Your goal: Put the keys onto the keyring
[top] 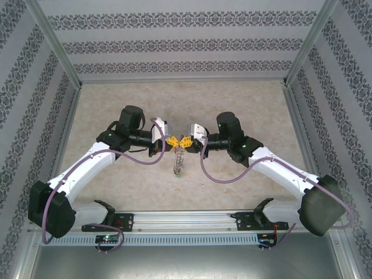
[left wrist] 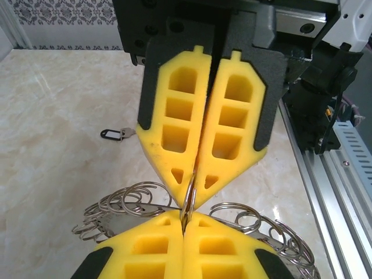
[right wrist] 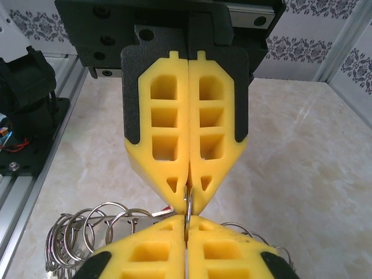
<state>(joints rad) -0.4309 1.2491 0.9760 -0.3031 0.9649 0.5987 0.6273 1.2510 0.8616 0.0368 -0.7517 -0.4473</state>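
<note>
The table (top: 116,99) is a pale, marbled slab, smooth and a little glossy. The white left arm (top: 87,168) and the white right arm (top: 279,168) reach in from the aluminium rail (top: 186,218) at the near edge and meet over the middle.

The left gripper (top: 172,141) and the right gripper (top: 186,142) sit nose to nose. Their fingers are yellow foam wedges cut with square pockets. Each pair is pressed together, pinching thin wire of the keyring (top: 179,158), which hangs below them over the middle of the table. Close up, it is grey metal fringed with springy wire loops that fan out to either side of the pinch.

One key (left wrist: 113,134) lies flat on the table, well apart from the ring, on the far-edge side. It is tiny, with a dark-looking oval head and a short silver blade. From the left wrist, its long axis runs crosswise, roughly at right angles to the near edge.

It lies beside the right gripper's body, so I'd judge that arm the nearer. One gripper has to let go of the ring before the key can be fetched.
</note>
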